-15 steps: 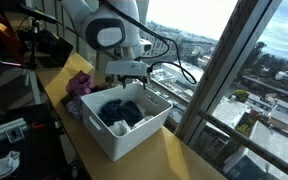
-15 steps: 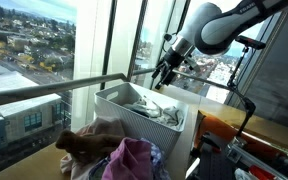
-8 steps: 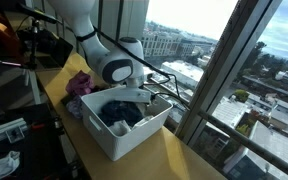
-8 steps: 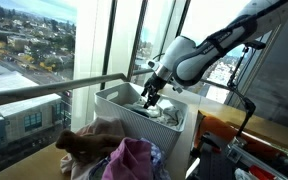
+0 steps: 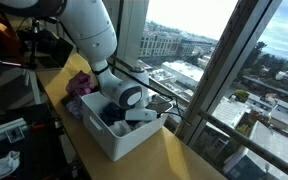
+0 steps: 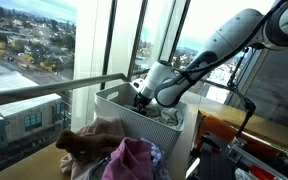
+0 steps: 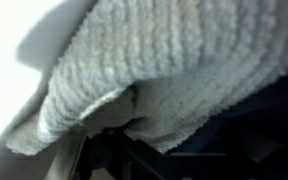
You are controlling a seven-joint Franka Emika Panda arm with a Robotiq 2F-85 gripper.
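Inside the bin (image 5: 129,142), white cloth (image 7: 154,60), weave wrist-view only.

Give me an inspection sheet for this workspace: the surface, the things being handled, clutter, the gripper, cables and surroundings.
Surface: wooden counter along the window, carrying a bin and loose clothes.
Job's things: white bin holding a white towel and dark cloth.
Clutter: clothes pile, pink and tan, beside the bin.
Gripper: gripper open, low inside the bin, close against the towel; nothing seen gripped.
Cables: black cable runs off the arm on the bin's window side.
Surroundings: window frame with city buildings far below; dark equipment at the counter's far end.
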